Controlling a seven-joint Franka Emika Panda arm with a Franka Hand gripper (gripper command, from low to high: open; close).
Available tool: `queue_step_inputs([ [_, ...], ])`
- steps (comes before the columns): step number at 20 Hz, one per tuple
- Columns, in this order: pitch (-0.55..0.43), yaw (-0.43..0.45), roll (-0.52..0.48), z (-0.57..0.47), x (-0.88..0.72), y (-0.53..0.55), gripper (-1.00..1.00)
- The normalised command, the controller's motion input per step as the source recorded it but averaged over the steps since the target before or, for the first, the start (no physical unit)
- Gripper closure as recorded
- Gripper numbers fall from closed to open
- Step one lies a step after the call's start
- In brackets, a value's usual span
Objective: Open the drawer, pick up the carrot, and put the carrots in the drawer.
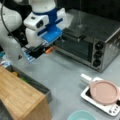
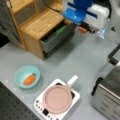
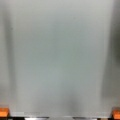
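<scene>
So, carrot (image 2: 29,79): we see it lying on its side in the bowl, well apart from the cabinet and the arm, towards the near left in a front view.
Carrot's look: short and stubby, bright orange, with a small green end pointing up and to the right.
Bowl (image 2: 18,75): pale teal and round, standing on the table; it holds only the carrot. In a front view we see just its rim (image 1: 81,115) at the bottom edge.
Drawer (image 2: 56,40): pulled out of the wooden cabinet (image 2: 41,22), with its grey front facing the table. A green vegetable (image 2: 60,30) lies inside. In a front view the drawer (image 1: 37,86) shows as a dark tray.
Gripper (image 2: 83,29): it hangs above the table (image 2: 82,60), just beyond the drawer's far corner and far from the bowl. In a front view it (image 1: 47,50) is in front of the toaster oven (image 1: 92,47).
Fingers: spread wide with nothing between them. In the wrist view the orange pads (image 3: 3,112) sit at the two bottom corners over bare grey surface.
Pan (image 2: 57,98): pink, resting on the white cooker (image 2: 40,107) to the right of the bowl.
</scene>
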Motion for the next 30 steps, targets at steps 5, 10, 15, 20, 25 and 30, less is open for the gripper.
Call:
queue_step_inputs([
  [5,0.016,0.127,0.001,-0.01,-0.01,0.00,-1.00],
  [10,0.090,0.072,0.053,-0.02,-0.01,-0.04,-1.00],
  [15,0.152,0.055,0.086,-0.04,0.07,-0.20,-1.00],
  [20,0.091,0.103,0.063,-0.11,0.24,-0.36,-1.00],
  [25,0.045,0.140,0.060,-0.08,0.30,-0.42,-1.00],
  [30,0.031,0.145,0.041,-0.05,0.29,-0.37,-1.00],
])
